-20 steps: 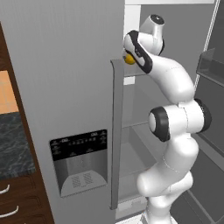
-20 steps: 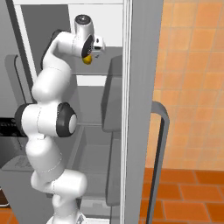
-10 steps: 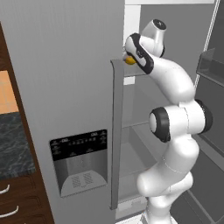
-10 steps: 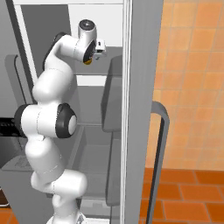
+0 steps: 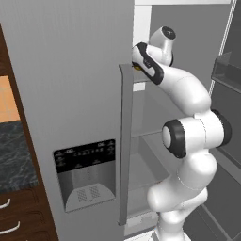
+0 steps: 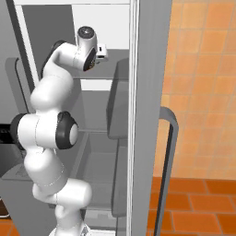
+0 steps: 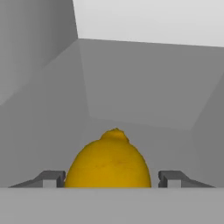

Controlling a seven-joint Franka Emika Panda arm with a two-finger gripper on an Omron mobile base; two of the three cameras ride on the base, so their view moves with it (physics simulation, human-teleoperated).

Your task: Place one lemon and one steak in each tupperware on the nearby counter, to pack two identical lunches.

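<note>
A yellow lemon sits between my two fingertips in the hand view, and my gripper is open around it. In the left base view the gripper is high up at the edge of the open fridge, just behind the door handle, with a sliver of the lemon showing. From the right base view I see the hand at the upper shelf level. The speckled counter lies at the far left over brown drawers. The tupperware and the steak are out of view.
The closed grey fridge door with its dispenser panel stands left of the arm. The opened fridge door with its dark handle stands to the right. Grey shelves and bins fill the fridge interior below the hand.
The wrist has turned and the hand has shifted slightly, coming down over the lemon. In the right base view the lemon is now hidden behind the hand.
</note>
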